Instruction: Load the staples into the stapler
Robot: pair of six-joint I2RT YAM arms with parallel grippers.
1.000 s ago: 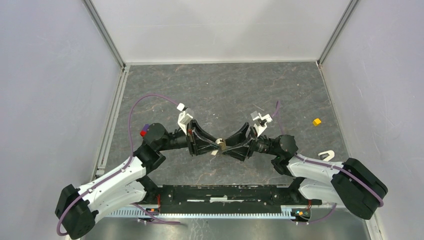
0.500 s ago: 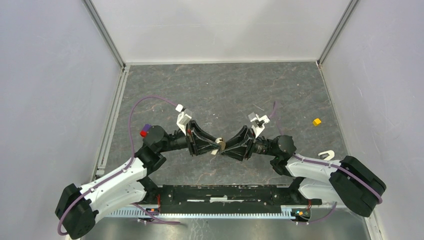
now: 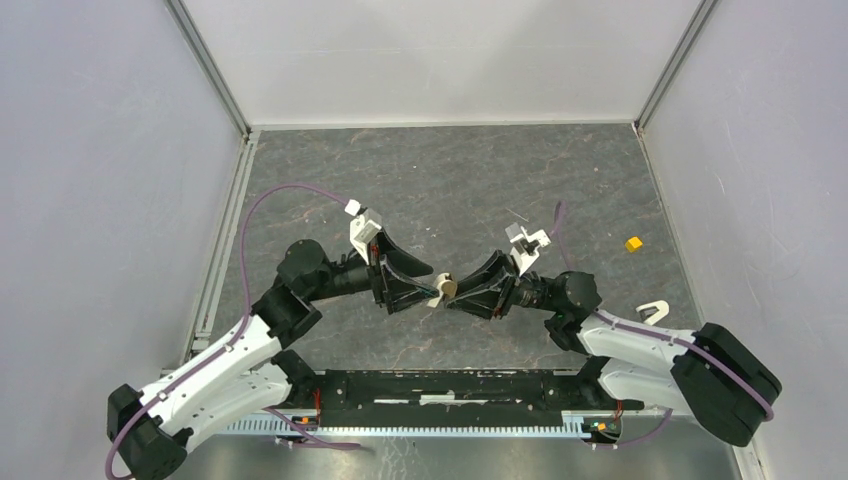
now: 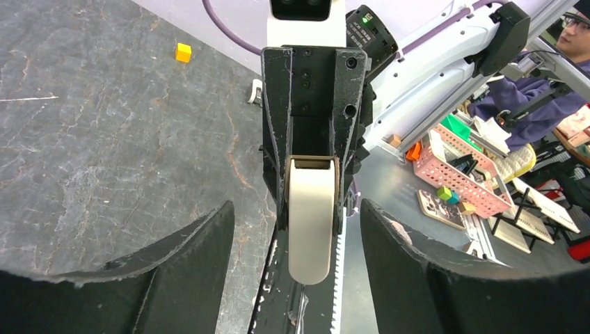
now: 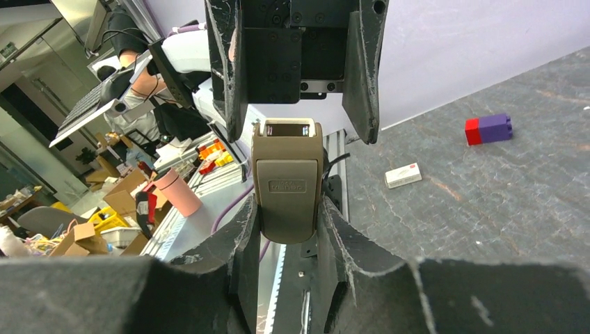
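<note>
The beige stapler point(image 3: 445, 288) hangs above the mat between the two arms, which face each other. My right gripper point(image 5: 289, 209) is shut on it, both fingers pressed against its sides. My left gripper point(image 4: 296, 209) is open, its fingers wide on either side of the stapler's rounded end point(image 4: 311, 229) without touching it. The staples, a small white box point(image 5: 403, 175) with red print, lie flat on the mat behind the left arm. The box is hidden in the top view.
A yellow cube point(image 3: 633, 243) sits at the right of the mat, and a white hooked piece point(image 3: 652, 311) lies nearer the right arm. A red-and-purple block point(image 5: 489, 129) lies beyond the staples box. A thin pale sliver point(image 3: 516, 214) lies mid-mat.
My left gripper has let go of the stapler and opened wide. My right gripper has closed onto the stapler. The left arm's elbow has swung slightly up and back.
</note>
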